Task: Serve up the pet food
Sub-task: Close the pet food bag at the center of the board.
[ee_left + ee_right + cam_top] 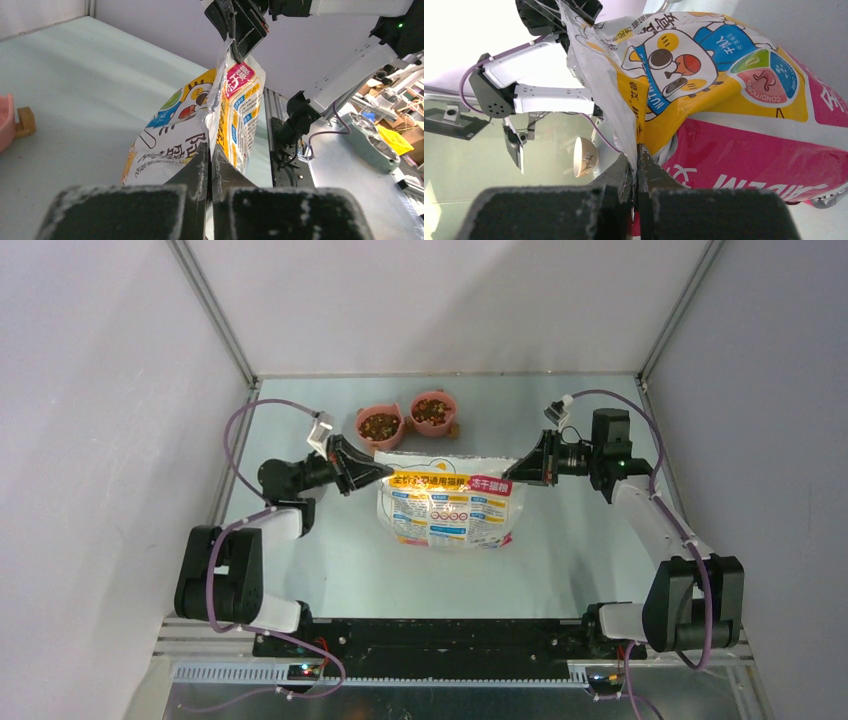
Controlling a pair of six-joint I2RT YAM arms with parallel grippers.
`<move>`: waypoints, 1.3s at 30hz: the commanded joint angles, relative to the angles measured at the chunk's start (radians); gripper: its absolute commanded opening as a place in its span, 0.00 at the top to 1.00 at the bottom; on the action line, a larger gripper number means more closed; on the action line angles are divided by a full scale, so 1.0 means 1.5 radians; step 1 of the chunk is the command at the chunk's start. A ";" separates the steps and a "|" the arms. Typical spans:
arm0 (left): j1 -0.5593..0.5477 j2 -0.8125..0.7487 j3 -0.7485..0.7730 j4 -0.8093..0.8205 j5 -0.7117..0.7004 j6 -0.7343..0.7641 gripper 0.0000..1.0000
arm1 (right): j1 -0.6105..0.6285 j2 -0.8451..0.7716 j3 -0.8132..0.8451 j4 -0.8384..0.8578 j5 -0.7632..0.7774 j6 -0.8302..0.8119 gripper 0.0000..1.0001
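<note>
The pet food shows as brown kibble in two pink bowls at the back of the table. In front of them, the white, yellow and pink printed bag is held up by its top edge. My left gripper is shut on the bag's top left corner, and the left wrist view shows its fingertips pinching the bag edge. My right gripper is shut on the top right corner, its tips clamped on the bag seam. No kibble shows inside the bag.
The bowls rest on a small wooden stand by the back wall. Grey enclosure walls close in the table on the left, back and right. The arm bases sit at the near edge. Cluttered benches lie beyond the table.
</note>
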 commanded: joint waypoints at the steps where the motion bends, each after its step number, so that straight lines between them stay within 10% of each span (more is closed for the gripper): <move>1: 0.103 -0.043 -0.002 0.013 -0.005 -0.065 1.00 | -0.096 -0.025 -0.013 -0.028 0.032 0.047 1.00; 6: 0.107 -0.085 0.031 -0.195 -0.051 -0.027 1.00 | -0.101 -0.025 0.007 -0.073 -0.001 -0.054 1.00; 12: 0.018 -0.207 0.151 -0.862 -0.269 0.395 1.00 | -0.071 -0.024 0.041 -0.117 0.002 -0.130 1.00; 17: 0.016 -0.266 0.143 -0.833 -0.307 0.372 1.00 | -0.047 -0.027 0.044 -0.106 0.019 -0.142 1.00; 32: -0.069 -0.261 0.119 -0.677 -0.233 0.314 0.49 | -0.019 -0.018 0.053 -0.092 0.042 -0.153 1.00; 39: -0.126 -0.208 0.108 -0.558 -0.222 0.303 0.46 | -0.019 -0.018 0.052 -0.097 0.040 -0.161 1.00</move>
